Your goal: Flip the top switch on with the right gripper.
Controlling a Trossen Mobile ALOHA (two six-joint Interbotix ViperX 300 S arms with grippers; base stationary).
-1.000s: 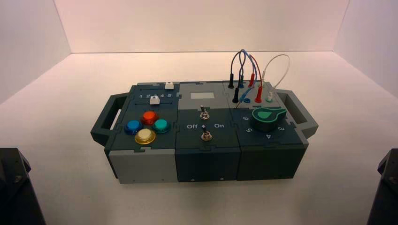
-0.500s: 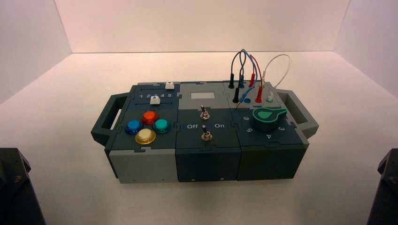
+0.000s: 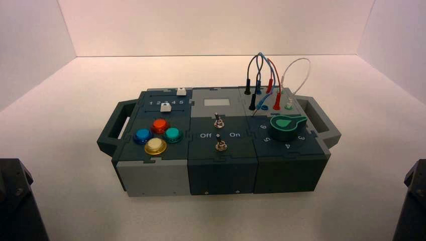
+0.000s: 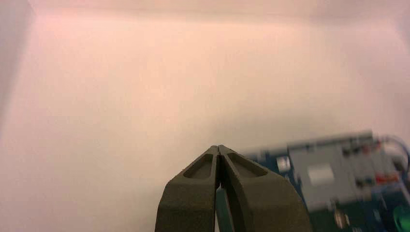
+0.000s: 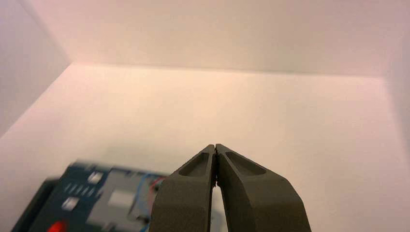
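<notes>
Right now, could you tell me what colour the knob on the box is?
Green: the knob shows best in the high view.

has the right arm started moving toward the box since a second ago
No. In the high view the right arm sits in the same lower corner, equally far from the box. The right gripper is shut, away from the top switch.

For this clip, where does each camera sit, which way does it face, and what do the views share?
High view: above and behind the arms, looking down at the dark teal control box; only the parked dark arm bases show in the lower corners.
Left wrist view: on the left arm, facing forward past the shut left hand toward the box's grey middle panel.
Right wrist view: on the right arm, facing forward past the shut right hand, box below.
Shared: all three views show the box with its grey panel.
</notes>
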